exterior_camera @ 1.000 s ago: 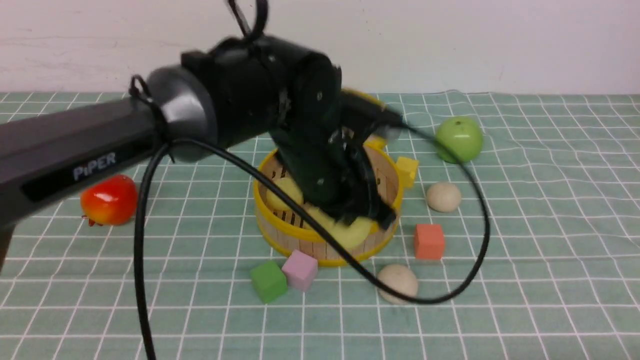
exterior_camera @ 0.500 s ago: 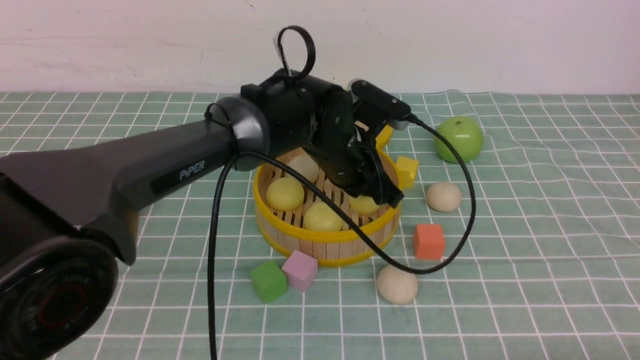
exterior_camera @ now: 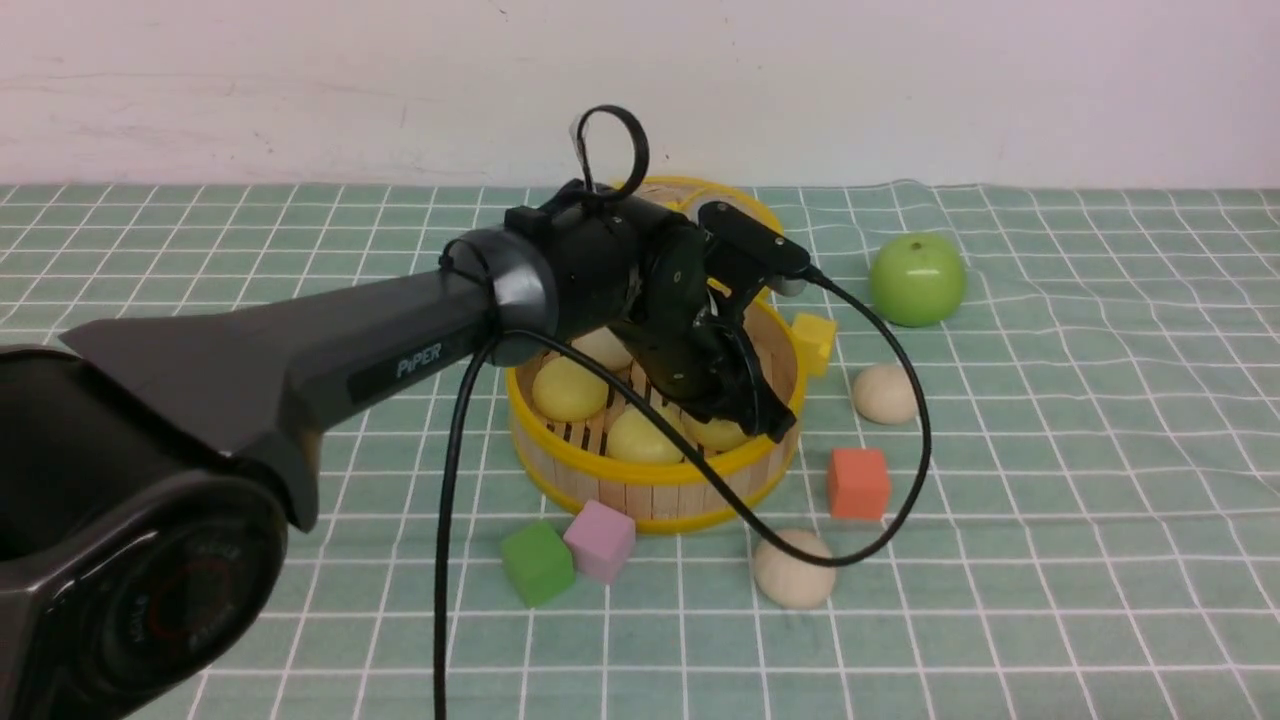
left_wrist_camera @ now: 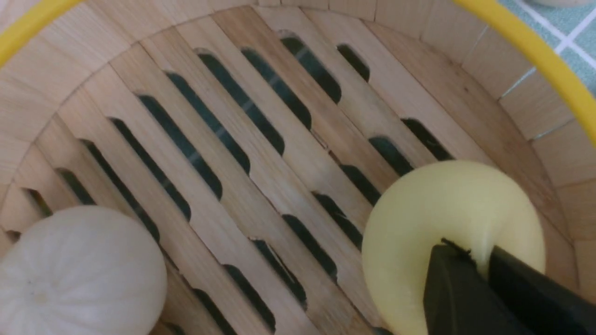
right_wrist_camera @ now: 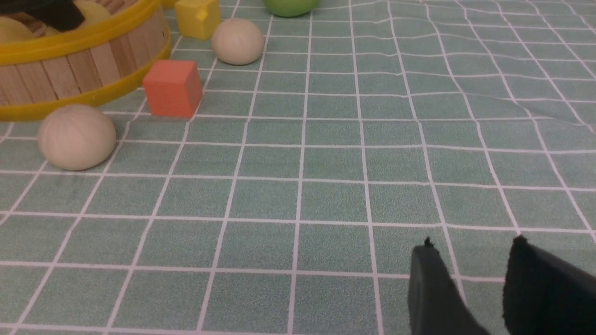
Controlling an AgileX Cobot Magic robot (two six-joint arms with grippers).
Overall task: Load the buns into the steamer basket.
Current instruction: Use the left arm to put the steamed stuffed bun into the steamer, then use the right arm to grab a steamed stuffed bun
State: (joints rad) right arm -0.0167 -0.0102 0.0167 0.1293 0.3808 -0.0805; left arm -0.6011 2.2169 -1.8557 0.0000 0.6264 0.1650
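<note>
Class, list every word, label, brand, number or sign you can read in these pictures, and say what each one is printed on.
"PiPER": pale lettering on the side of the left arm.
Faint reddish marks around the ring of the joint nearest the camera: too blurred to read.
No writing on the yellow bun at the left pincer or on the basket; nothing else is readable.
</note>
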